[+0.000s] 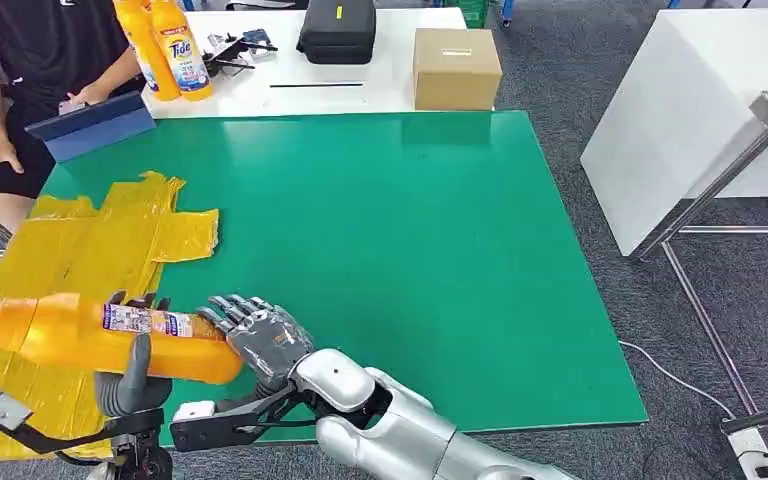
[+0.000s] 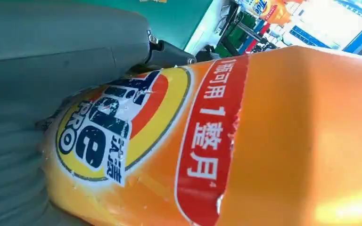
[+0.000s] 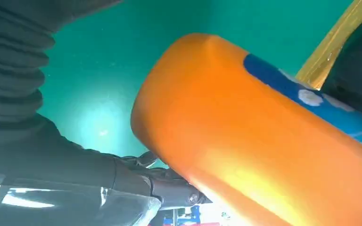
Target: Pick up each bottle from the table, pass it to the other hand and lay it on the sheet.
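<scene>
An orange Tide bottle (image 1: 110, 340) (image 2: 264, 141) (image 3: 245, 141) lies level in the air over the near edge of the yellow sheet (image 1: 80, 240), its cap end pointing left. My left hand (image 1: 130, 385) (image 2: 28, 94) grips it around the middle, thumb in front and fingers over the top. My right hand (image 1: 265, 340) (image 3: 52, 155) is at the bottle's base end with its fingers spread beside the base. Its thumb lies under that end, and I see no grip there. The sheet is spread on the left of the green table (image 1: 410, 250).
Two more orange bottles (image 1: 165, 45) stand on the white table behind, beside a person (image 1: 40, 60) with a blue tablet (image 1: 95, 125). A cardboard box (image 1: 455, 68) and a black case (image 1: 338, 28) sit there too. Another white table (image 1: 690, 110) stands at the right.
</scene>
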Robot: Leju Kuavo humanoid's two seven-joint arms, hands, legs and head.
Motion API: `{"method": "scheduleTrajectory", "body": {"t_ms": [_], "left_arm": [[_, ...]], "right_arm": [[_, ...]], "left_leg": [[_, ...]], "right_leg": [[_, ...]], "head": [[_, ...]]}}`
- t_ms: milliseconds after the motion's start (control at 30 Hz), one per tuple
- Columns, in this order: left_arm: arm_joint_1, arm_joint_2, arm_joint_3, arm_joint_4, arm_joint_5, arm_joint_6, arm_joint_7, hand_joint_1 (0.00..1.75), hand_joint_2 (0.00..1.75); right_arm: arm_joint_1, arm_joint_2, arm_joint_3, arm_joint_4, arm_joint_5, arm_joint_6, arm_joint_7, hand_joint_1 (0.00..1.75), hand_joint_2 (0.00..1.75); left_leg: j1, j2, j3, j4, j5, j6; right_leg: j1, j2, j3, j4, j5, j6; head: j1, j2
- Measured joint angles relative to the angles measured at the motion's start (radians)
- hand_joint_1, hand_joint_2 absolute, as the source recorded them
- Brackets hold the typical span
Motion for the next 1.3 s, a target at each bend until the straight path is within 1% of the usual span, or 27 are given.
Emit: {"method": "scheduleTrajectory", "body": {"t_ms": [800, 933, 1067, 1200, 1300], "left_arm": [[-0.003, 0.013, 0.005, 0.000, 0.019, -0.003, -0.004, 1.75, 1.75], [-0.002, 0.013, 0.005, -0.001, 0.019, -0.003, -0.005, 1.75, 1.75], [0.000, 0.013, 0.006, -0.025, 0.008, -0.006, -0.023, 1.75, 1.75], [0.008, 0.011, 0.018, -0.047, -0.014, -0.014, -0.047, 1.75, 1.75], [0.016, 0.005, 0.026, -0.052, -0.025, -0.027, -0.055, 1.75, 1.75]], "right_arm": [[0.011, -0.010, -0.005, -0.002, -0.001, -0.001, 0.010, 0.00, 0.00], [0.019, -0.016, -0.009, -0.017, -0.001, -0.018, 0.012, 0.00, 0.00], [0.056, -0.053, -0.052, -0.115, -0.006, -0.084, -0.002, 0.00, 0.00], [0.123, -0.123, -0.167, -0.351, 0.001, -0.142, -0.061, 0.00, 0.00], [0.177, -0.160, -0.258, -0.536, 0.043, -0.143, -0.078, 0.00, 0.00]], "left_leg": [[0.000, 0.000, 0.000, 0.000, 0.000, 0.000], [0.000, 0.000, 0.000, 0.000, 0.000, 0.000], [0.000, -0.001, 0.000, 0.000, 0.000, 0.000], [-0.001, -0.002, -0.001, 0.000, 0.000, 0.000], [-0.001, -0.003, -0.001, 0.000, 0.000, 0.000]], "right_leg": [[0.000, 0.000, 0.000, 0.000, 0.000, 0.000], [0.000, 0.000, 0.000, 0.000, 0.000, 0.000], [0.000, 0.000, 0.000, 0.000, 0.000, 0.000], [0.000, -0.001, 0.001, 0.000, 0.000, 0.000], [-0.001, -0.001, 0.001, 0.000, 0.000, 0.000]], "head": [[0.000, 0.000], [0.000, 0.000], [0.000, 0.000], [0.000, 0.000], [0.000, 0.000]]}}
